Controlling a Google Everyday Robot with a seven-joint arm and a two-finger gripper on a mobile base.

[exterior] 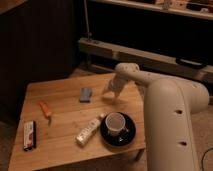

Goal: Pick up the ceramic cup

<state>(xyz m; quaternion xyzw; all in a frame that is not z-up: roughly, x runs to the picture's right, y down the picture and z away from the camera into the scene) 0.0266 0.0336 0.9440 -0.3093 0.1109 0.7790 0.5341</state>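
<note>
Pincer (110,90) at the end of the cream-coloured robot arm (170,110) hangs over the far middle of the pale wooden counter (60,97), just right of a small blue rectangular block (86,94); it is partly open. It holds nothing visible. The small white round ceramic cup (116,122) stands upright, mouth up, on a black round plate (125,141) near the counter's front right corner, nearer the camera than the pincer and apart from it. A slim white plastic bottle (89,130) lies on its side just left of the plate, its end close to or touching the plate edge. An orange slender object (45,109) and a black-and-white flat packet (30,136) lie well to the left, out of the way. Judgement: the cup is rigid, moderately light, glazed and therefore slippery, and breakable if dropped or knocked against the plate. Its wide open rim is the accessible feature; a hold across the wall, one side within the mouth and one without, appears soundest. A handle cannot be confirmed. Risk noted: the plate may shift or be dragged along, and the bottle could be nudged during the descent.
</note>
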